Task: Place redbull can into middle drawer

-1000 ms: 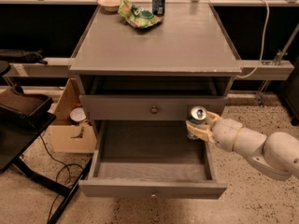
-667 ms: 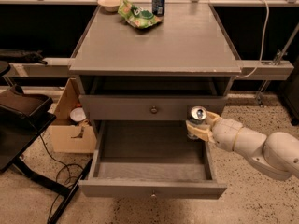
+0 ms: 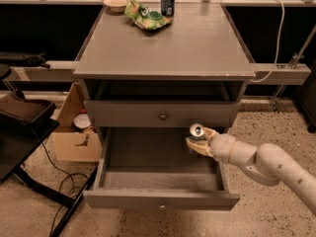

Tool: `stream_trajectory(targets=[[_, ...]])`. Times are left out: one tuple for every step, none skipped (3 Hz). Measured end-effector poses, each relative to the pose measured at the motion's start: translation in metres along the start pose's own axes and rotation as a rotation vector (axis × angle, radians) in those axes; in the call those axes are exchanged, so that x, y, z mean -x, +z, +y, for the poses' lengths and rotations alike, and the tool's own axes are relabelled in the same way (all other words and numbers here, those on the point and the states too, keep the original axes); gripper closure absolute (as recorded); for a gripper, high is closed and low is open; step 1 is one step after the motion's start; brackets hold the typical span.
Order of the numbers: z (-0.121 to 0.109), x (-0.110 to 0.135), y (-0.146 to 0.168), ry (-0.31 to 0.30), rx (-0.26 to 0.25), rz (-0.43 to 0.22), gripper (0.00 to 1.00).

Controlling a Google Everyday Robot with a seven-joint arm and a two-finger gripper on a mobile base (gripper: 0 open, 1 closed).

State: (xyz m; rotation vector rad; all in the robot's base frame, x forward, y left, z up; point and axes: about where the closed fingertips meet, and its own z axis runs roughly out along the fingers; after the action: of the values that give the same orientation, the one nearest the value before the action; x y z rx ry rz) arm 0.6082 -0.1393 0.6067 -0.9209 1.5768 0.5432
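Middle drawer pulled out full, cavity bare, nothing lying in it. Gripper reaches in from the right, below the tabletop's front edge and toward its front right corner; fingers clamped on the redbull can, one either side of the body. Can upright, silver top up, sitting over the right rear part of the open drawer, its top about level with the lower edge of the upper drawer. Cannot tell whether the can's base touches the drawer floor; fingers hide the lower body. Judgement: opening is done, pick-up is done, carry to the drawer is as good as done; left to do are lowering, letting go and pulling the arm clear. Whether the drawer gets shut afterwards the task does not ask. Count: redbull cans, one, in the grip. Blue soda can, one, standing at the tabletop's far edge, right of centre. Bowl, one, near the far left corner. Green bag, one, between bowl and soda can, just in from the far edge. Knobbed drawers, two: upper shut, lower open. Grippers, one. Cardboard box, one, on the floor left of the cabinet.
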Motion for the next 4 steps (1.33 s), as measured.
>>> stream_trajectory(targets=[[0.004,-0.045,0.029,-0.018,0.075,0.003,1.0],[0.009,-0.078,0.041,-0.008,0.142,0.025,1.0],[0.021,-0.111,0.051,0.01,0.227,0.055,1.0],[0.033,-0.133,0.052,0.02,0.294,0.091,1.0]])
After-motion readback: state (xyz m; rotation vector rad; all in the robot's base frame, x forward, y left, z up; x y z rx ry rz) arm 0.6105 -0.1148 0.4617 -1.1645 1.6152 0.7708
